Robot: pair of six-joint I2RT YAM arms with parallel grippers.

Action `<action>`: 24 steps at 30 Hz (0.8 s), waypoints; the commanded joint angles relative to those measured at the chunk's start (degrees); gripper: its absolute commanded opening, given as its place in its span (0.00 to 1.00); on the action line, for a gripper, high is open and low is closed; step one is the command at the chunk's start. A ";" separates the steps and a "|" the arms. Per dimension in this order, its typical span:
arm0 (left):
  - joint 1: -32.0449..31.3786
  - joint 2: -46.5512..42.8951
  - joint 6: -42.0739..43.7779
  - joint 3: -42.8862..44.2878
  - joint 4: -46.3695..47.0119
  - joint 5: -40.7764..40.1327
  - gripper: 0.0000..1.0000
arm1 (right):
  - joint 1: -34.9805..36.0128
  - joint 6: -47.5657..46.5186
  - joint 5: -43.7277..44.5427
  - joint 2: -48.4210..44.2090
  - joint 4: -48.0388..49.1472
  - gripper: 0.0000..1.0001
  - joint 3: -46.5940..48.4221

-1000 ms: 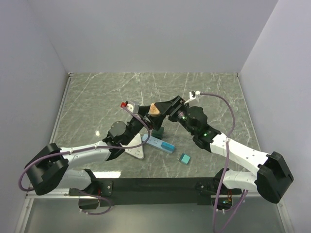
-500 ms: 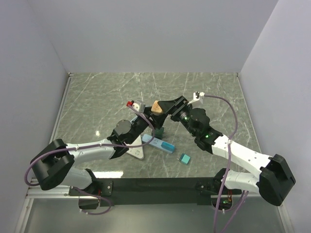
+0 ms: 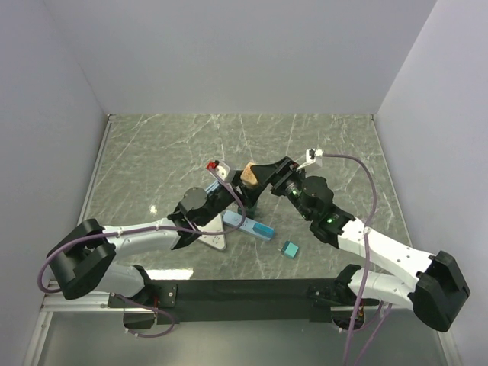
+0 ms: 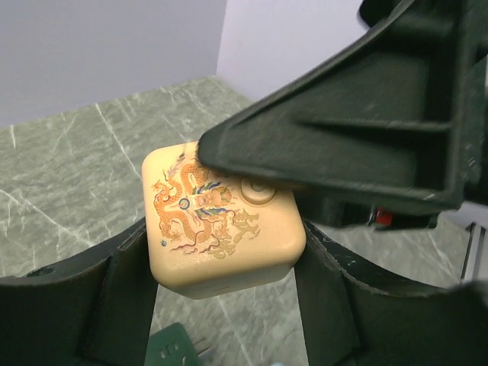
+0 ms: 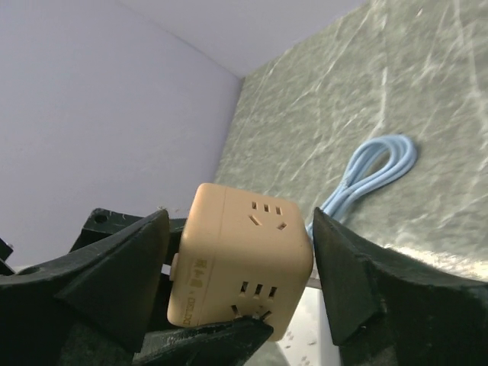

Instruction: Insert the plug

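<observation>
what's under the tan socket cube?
Below the socket cube, between the left fingers, a green plug with prongs shows, over the table. The cube's bottom face is hidden.

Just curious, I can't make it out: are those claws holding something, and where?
The left gripper clamps the beige socket cube across opposite faces; the right gripper is letting go of it.

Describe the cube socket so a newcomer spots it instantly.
At the middle of the green marble table, the left gripper and right gripper meet in the air. Between them is the cube socket: unlike the blue strip and teal block lying below, it is tan with a dragon print.
</observation>
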 commanded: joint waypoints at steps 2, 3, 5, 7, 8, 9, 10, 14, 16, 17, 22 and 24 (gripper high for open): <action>2.46 -3.09 3.14 0.50 -0.17 4.88 0.00 | 0.04 -4.27 5.05 -3.35 -0.68 0.86 -0.48; 3.07 -3.18 3.05 0.32 -0.25 7.15 0.00 | 0.04 -4.72 5.49 -3.62 -0.94 0.88 -0.39; 4.57 -3.71 3.23 0.06 -1.04 9.54 0.00 | 0.04 -5.68 5.67 -4.23 -1.38 0.93 -0.30; 5.71 -3.80 3.75 -0.03 -1.48 12.70 0.00 | 0.04 -6.12 5.58 -4.50 -1.65 0.96 -0.04; 6.06 -4.06 4.02 -0.03 -2.18 13.76 0.00 | -0.05 -6.74 5.58 -4.50 -2.00 0.96 0.05; 6.33 -4.06 4.37 -0.03 -2.71 16.12 0.00 | -0.05 -7.27 5.85 -4.59 -2.96 0.96 0.40; 6.85 -4.24 5.24 0.06 -3.41 17.27 0.00 | 0.12 -7.79 6.11 -4.76 -3.66 0.96 1.01; 8.44 -5.38 8.23 0.23 -7.10 25.44 0.00 | -0.14 -14.62 5.67 -5.82 -8.93 0.96 4.08; 9.05 -5.82 10.77 0.41 -10.00 30.17 0.00 | -0.14 -17.02 4.89 -6.08 -14.98 0.96 7.67; 8.97 -6.26 11.83 0.67 -11.58 31.68 0.00 | -0.14 -18.77 4.71 -6.17 -17.27 0.96 8.83; 9.40 -7.31 19.74 3.04 -22.29 37.84 0.00 | -0.23 -22.38 3.83 -9.85 -30.02 0.96 13.49; 9.58 -7.40 22.11 3.92 -25.02 40.83 0.00 | -0.23 -24.58 2.34 -11.44 -33.53 0.96 14.19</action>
